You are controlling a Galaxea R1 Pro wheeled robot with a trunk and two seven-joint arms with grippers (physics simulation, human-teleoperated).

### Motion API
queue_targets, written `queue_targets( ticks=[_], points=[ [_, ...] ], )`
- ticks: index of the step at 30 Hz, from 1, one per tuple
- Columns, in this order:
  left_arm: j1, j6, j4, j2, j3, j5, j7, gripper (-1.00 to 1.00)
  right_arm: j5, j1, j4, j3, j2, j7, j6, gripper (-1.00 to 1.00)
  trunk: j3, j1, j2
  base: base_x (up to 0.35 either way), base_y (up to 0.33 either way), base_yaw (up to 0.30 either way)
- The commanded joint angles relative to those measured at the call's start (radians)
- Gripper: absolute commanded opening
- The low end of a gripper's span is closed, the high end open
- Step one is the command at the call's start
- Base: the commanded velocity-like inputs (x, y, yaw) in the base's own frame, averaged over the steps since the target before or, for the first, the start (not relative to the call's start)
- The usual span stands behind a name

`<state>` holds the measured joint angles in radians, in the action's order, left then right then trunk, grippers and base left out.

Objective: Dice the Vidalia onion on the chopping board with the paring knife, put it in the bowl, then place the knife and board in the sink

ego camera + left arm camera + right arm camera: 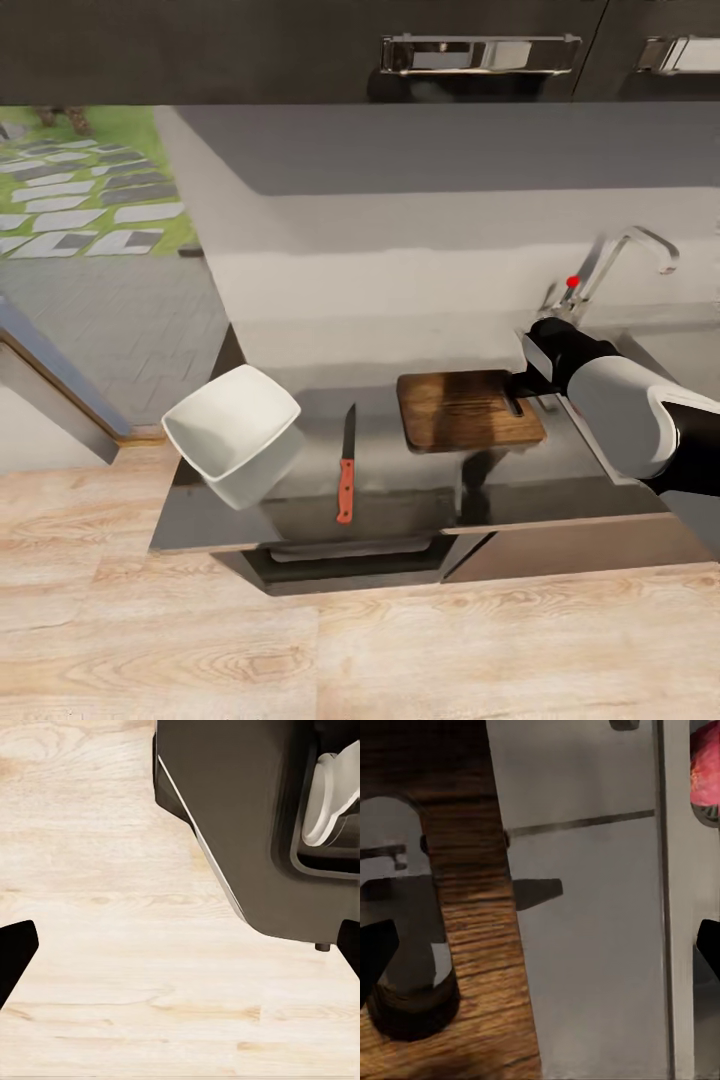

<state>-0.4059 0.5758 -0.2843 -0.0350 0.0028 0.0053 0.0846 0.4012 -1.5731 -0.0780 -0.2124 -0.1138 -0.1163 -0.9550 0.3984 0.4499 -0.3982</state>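
On the grey steel countertop (400, 495), the white square bowl (235, 430) waits left, the red-handled paring knife (346, 465) beside it. The right gripper (540, 945), fingers spread wide, hovers at the dark wooden chopping board's (468, 410) slot end, likely to grasp it. A reddish onion (705, 765) lies in the sink beyond. The left gripper (180, 945) hangs wide over wood floor (112, 967).

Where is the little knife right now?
In the head view, the paring knife lies flat on the countertop, between the white bowl on its left and the chopping board on its right, touching neither.
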Motion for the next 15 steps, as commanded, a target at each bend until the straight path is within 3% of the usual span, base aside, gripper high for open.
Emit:
queue_targets(
  ticks=[1,15],
  points=[
    [-0.001,0.001,-0.001,0.0,0.0,0.0,0.003,1.0,0.001,-0.001,-0.001,-0.009,0.0,-0.007,-0.002,1.0,0.002,0.0,-0.002,-0.285,0.0,0.0],
    [-0.001,0.001,0.004,0.0,0.0,0.0,0.003,1.0,-0.003,-0.001,-0.011,-0.011,-0.001,-0.001,0.0,1.0,0.002,0.0,-0.002,-0.328,0.0,0.0]
  ],
)
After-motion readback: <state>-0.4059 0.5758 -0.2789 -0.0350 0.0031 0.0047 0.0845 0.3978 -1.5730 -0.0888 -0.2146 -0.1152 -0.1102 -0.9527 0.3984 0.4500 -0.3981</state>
